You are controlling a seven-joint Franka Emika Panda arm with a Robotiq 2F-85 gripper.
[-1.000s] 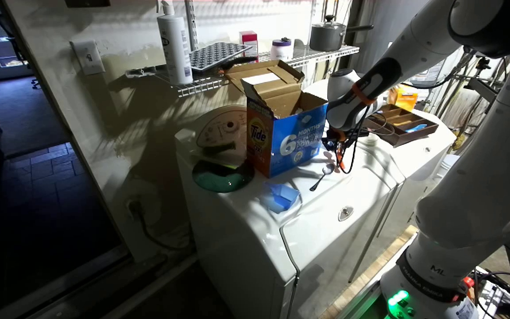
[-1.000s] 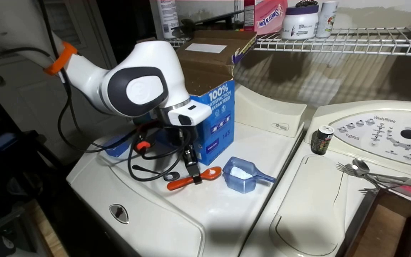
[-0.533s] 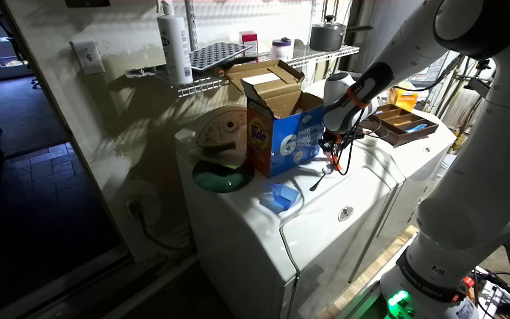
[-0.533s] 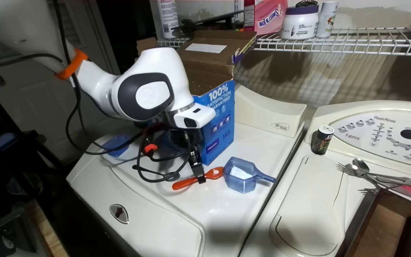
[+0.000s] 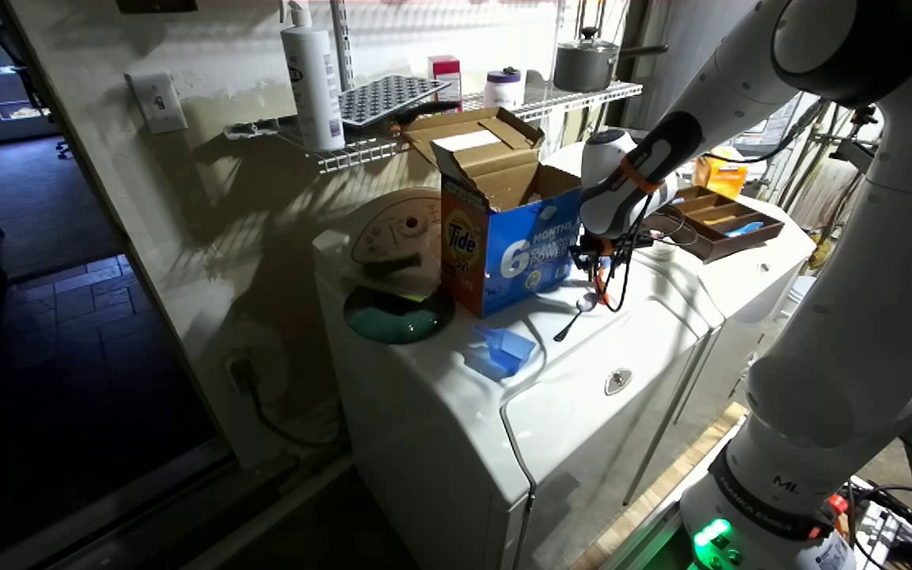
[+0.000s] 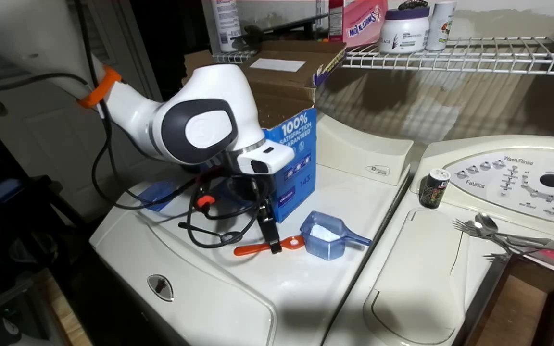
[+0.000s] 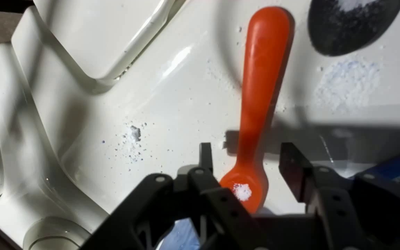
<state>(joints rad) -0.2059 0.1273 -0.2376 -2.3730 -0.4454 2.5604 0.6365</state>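
My gripper (image 7: 246,154) is open, its two black fingers on either side of an orange spoon (image 7: 262,66) with a gap to each side. The spoon lies on the white machine top, with white powder in its bowl; it shows in both exterior views (image 6: 253,249) (image 5: 603,294). In an exterior view the near fingertip (image 6: 275,246) covers part of the spoon's neck. A translucent blue scoop (image 6: 325,238) holding white powder stands beside the bowl end. A dark spoon (image 6: 231,236) with powder lies nearby, also in the wrist view (image 7: 351,31).
An open blue-and-orange Tide box (image 5: 531,253) stands close behind the gripper. A blue scoop (image 5: 508,350) and a green disc (image 5: 399,318) lie beyond it. On the adjoining machine are a small black can (image 6: 434,188), cutlery (image 6: 493,233) and a brown divided tray (image 6: 522,298). A wire shelf (image 6: 498,62) hangs behind.
The gripper, on the orange spoon in the earlier frames, has moved right in an exterior view, towards the powder-filled scoop. The spoon shifted with it and now lies flat, let go between opened fingers.
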